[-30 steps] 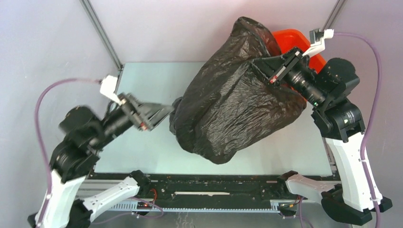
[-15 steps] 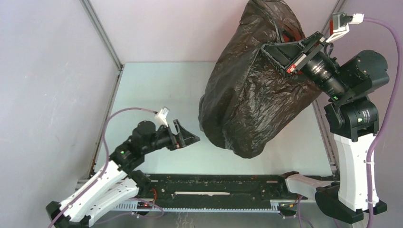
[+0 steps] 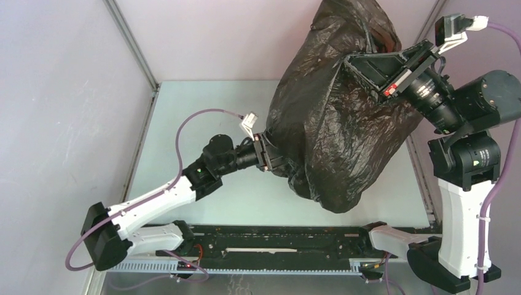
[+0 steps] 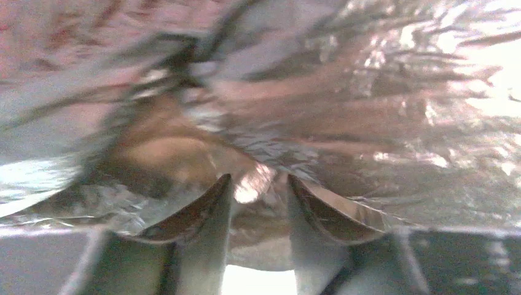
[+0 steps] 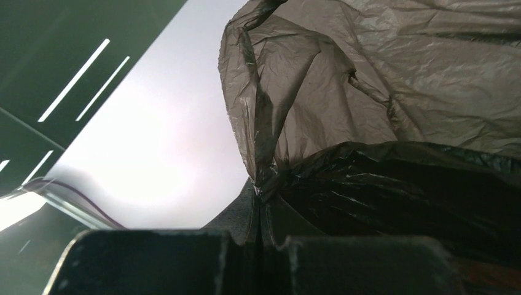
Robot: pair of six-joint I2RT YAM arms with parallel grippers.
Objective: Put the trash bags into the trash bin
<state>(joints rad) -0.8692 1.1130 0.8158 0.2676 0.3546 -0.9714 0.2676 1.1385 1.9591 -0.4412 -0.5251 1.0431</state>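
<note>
A big glossy black trash bag [image 3: 332,123] hangs lifted over the table's back right. My right gripper [image 3: 351,61] is high up and shut on a gathered fold of it; the right wrist view shows the twisted film [image 5: 381,92] pinched between the closed fingers [image 5: 263,190]. My left gripper [image 3: 273,157] is pushed against the bag's lower left side. In the left wrist view crinkled film [image 4: 368,92] fills the picture and bulges into the gap between the two fingers [image 4: 258,184], which stand apart. The trash bin is hidden behind the bag.
The pale table [image 3: 203,110] lies under both arms. A metal frame post [image 3: 132,43] rises at the back left, and a black rail [image 3: 276,236] runs along the near edge. A purple cable [image 3: 184,132] loops above the left arm.
My left arm swung from the left side across the table until its gripper reached into the bag's lower edge, its fingers narrowing. The right gripper raised the bag higher and further back.
</note>
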